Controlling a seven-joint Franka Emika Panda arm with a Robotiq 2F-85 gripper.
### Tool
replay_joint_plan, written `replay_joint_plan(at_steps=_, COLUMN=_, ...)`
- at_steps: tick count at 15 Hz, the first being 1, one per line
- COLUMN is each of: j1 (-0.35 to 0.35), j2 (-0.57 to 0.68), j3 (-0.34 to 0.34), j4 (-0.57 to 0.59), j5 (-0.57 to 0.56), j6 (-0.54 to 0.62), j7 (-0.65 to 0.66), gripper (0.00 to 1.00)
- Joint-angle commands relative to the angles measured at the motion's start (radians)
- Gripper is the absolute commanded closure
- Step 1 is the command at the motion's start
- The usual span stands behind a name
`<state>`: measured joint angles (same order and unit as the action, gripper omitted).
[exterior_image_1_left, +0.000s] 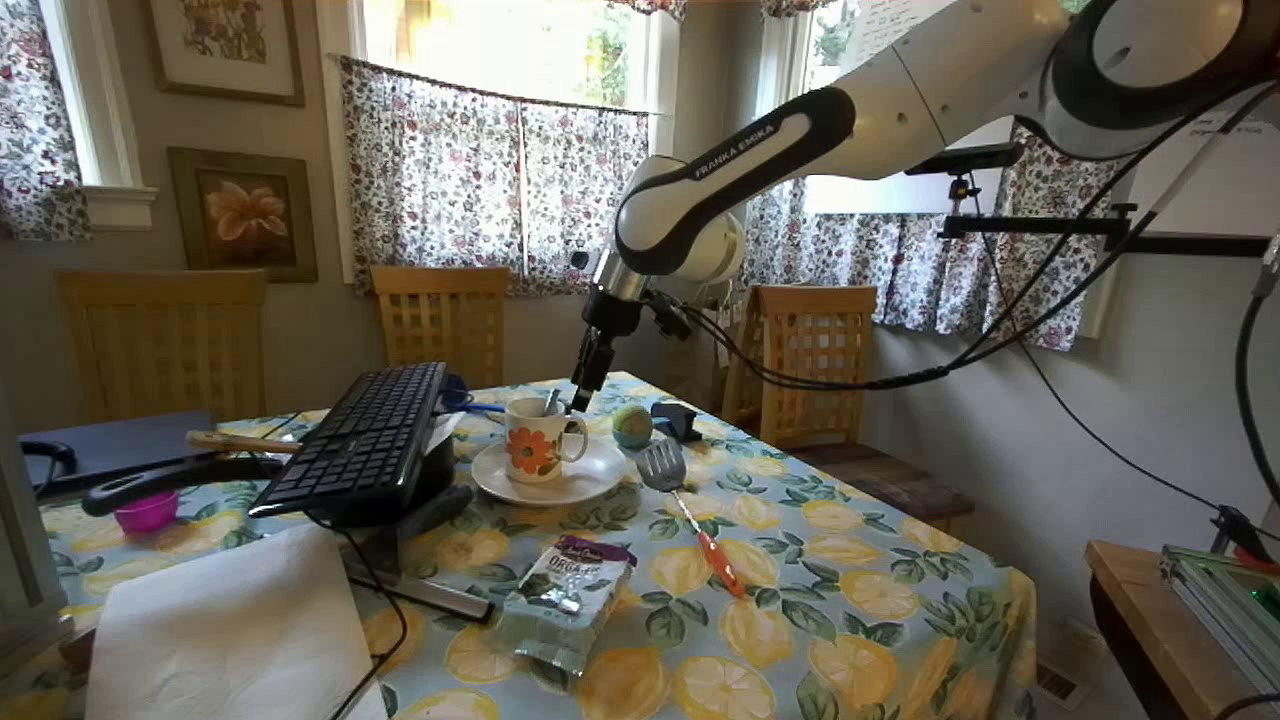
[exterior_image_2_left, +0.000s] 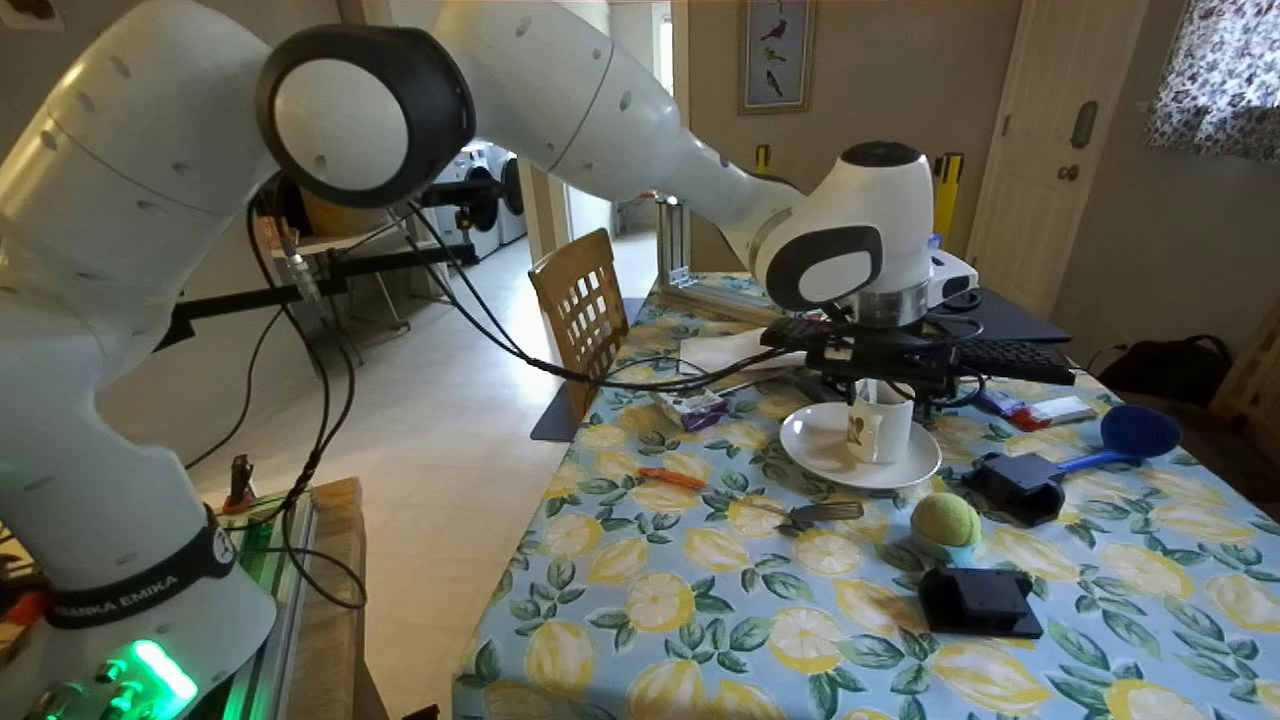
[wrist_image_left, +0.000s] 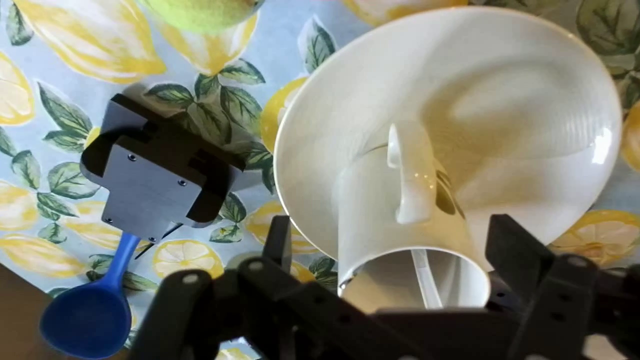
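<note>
At lower centre of the wrist view, gripper (wrist_image_left: 392, 236), jaws apart, flanked orange-flowered mug (wrist_image_left: 372, 215) | mug stood upright on white plate (wrist_image_left: 565, 110); utensil (wrist_image_left: 426, 280) inside | alignment looked done; grip not yet taken, mug unlifted

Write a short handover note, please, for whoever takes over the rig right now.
Gripper: open, nothing gripped; fingers apart close to the mug, contact hard to tell.
Things: the mug is upright on the white plate, with a slim utensil inside. Nearby lie a spatula, a green ball and a blue ladle.
Done: gripper positioned at the mug.
Left: no grip on the mug yet; it rests on the plate.
</note>
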<state>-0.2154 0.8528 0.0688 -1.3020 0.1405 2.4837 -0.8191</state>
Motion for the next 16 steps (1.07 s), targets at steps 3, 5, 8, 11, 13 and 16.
replay_joint_plan(at_steps=3, j1=0.004, j2=0.103, j3=0.017, j4=0.137, j5=-0.040, j6=-0.042, j7=0.021, gripper=0.00)
replay_joint_plan(at_steps=5, j1=0.011, j2=0.121, j3=0.021, j4=0.157, j5=-0.046, j6=-0.066, j7=0.017, gripper=0.00)
replay_joint_plan(at_steps=8, j1=0.024, j2=0.143, j3=0.013, j4=0.184, j5=-0.066, j6=-0.098, j7=0.020, gripper=0.00)
replay_joint_plan(at_steps=11, j1=0.030, j2=0.166, j3=0.006, j4=0.218, j5=-0.081, j6=-0.130, j7=0.025, gripper=0.04)
replay_joint_plan(at_steps=13, j1=0.030, j2=0.183, j3=0.001, j4=0.244, j5=-0.087, j6=-0.149, j7=0.032, gripper=0.21)
replay_joint_plan(at_steps=16, j1=0.030, j2=0.200, j3=-0.003, j4=0.272, j5=-0.091, j6=-0.156, j7=0.033, gripper=0.46)
